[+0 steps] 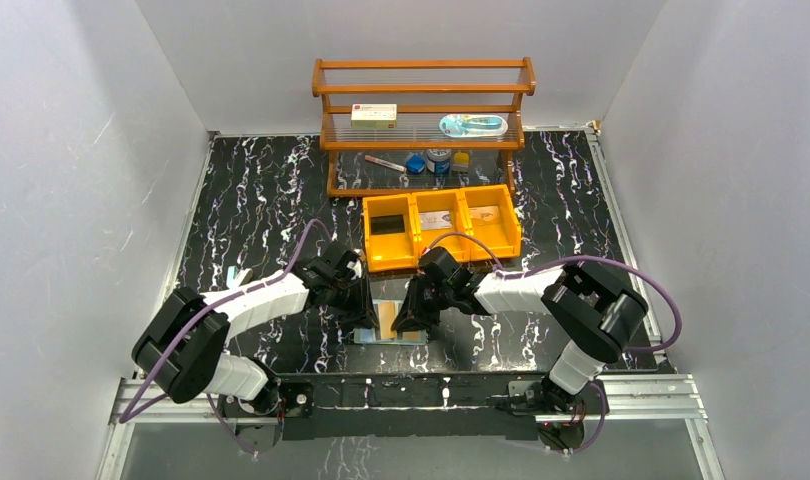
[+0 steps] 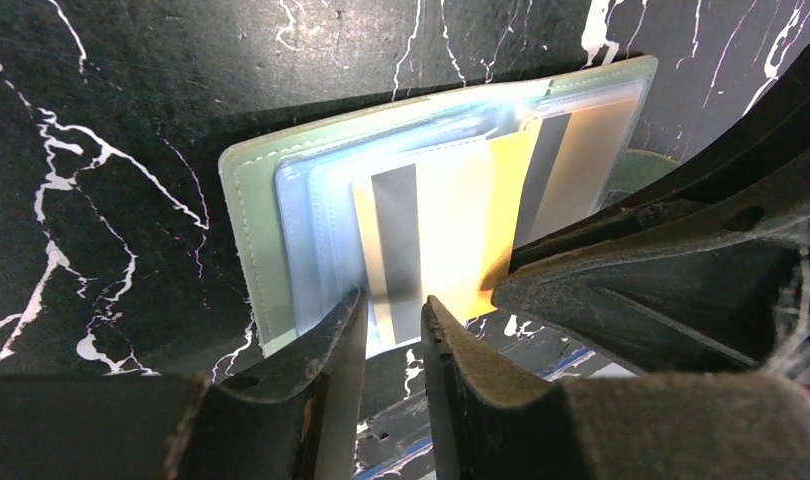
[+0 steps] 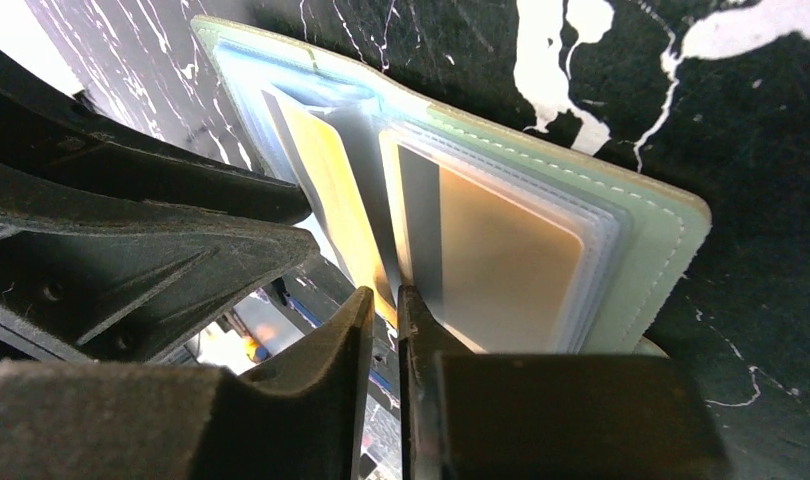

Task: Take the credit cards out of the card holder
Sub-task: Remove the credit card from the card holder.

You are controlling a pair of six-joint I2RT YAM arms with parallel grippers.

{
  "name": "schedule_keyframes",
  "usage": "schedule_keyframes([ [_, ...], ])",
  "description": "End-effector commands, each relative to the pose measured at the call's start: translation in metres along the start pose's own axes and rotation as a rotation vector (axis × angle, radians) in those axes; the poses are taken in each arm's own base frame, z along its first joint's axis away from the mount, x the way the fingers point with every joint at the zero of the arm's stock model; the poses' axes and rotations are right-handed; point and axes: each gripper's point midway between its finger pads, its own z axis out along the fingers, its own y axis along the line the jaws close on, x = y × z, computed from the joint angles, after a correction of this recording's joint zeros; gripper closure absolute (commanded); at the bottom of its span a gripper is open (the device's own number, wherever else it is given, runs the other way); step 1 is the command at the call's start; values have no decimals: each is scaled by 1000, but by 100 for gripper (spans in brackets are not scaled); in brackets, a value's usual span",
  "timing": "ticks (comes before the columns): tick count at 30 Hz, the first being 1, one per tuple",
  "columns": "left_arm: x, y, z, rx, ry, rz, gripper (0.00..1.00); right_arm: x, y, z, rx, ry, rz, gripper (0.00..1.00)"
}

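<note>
The sage-green card holder [image 1: 393, 324] [image 2: 243, 210] [image 3: 666, 240] lies open on the black marbled table, between my two grippers. An orange-tan credit card [image 2: 461, 225] [image 3: 333, 195] with a grey stripe sticks partway out of its pale blue pockets. A second tan card [image 3: 501, 260] [image 2: 586, 140] sits inside a clear pocket. My left gripper [image 1: 365, 316] [image 2: 393, 300] stands slightly open at the near edge of the striped card, with table showing through the gap. My right gripper [image 1: 414, 316] [image 3: 386, 293] is open by a narrow slit, and the orange card's lower edge is at its mouth.
An orange three-compartment bin [image 1: 441, 228] stands just behind the wallet. Further back is a wooden shelf [image 1: 424, 110] with a white box [image 1: 374, 117] and small items. The two grippers crowd each other over the wallet. White walls close in on both sides.
</note>
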Motion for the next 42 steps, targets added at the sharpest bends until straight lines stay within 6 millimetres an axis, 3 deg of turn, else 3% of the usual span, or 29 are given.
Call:
schedule_keyframes([
  [1, 21, 21, 2, -63, 64, -11, 75, -14, 20, -1, -60, -47, 5, 74],
  [3, 21, 23, 2, -70, 58, -10, 76, -16, 24, -1, -79, -54, 2, 70],
  [13, 20, 28, 1, -93, 49, 0, 77, -36, 29, 6, -115, -74, -16, 68],
  [19, 19, 30, 0, -108, 43, -2, 77, -40, 41, 10, -141, -53, -67, 77],
  [22, 16, 28, -2, -108, 25, -2, 77, -39, 35, 9, -113, -54, -57, 85],
  [30, 9, 29, -8, -122, -21, -4, 76, -32, 16, -7, -61, -70, -59, 86],
  [42, 7, 29, -8, -126, -22, 1, 76, -31, 16, -28, -60, -84, -77, 86],
])
